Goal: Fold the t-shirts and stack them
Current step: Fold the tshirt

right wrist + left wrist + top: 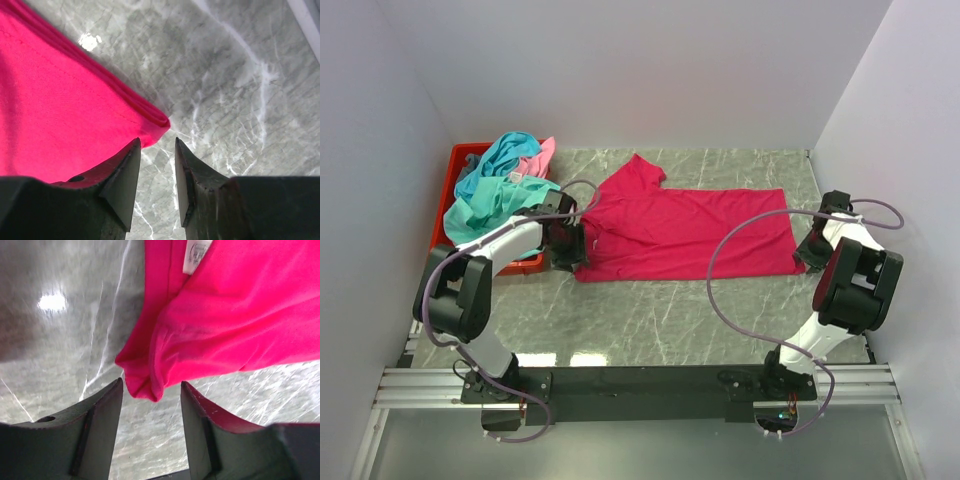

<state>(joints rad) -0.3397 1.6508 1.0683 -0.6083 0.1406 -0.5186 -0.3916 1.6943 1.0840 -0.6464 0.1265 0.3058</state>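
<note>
A magenta-red t-shirt (690,232) lies spread on the marble table, one sleeve pointing to the back. My left gripper (566,246) is open at the shirt's left edge; in the left wrist view (151,390) a folded corner of the shirt (225,325) hangs just ahead of the fingers, not pinched. My right gripper (812,250) is open at the shirt's right edge; in the right wrist view (156,147) the hem corner of the shirt (60,115) lies just in front of the fingertips. Teal (492,200) and light pink (536,158) t-shirts are heaped in the bin.
A red plastic bin (458,165) stands at the back left, close to my left arm. White walls close in the table on the left, back and right. Purple cables loop over both arms.
</note>
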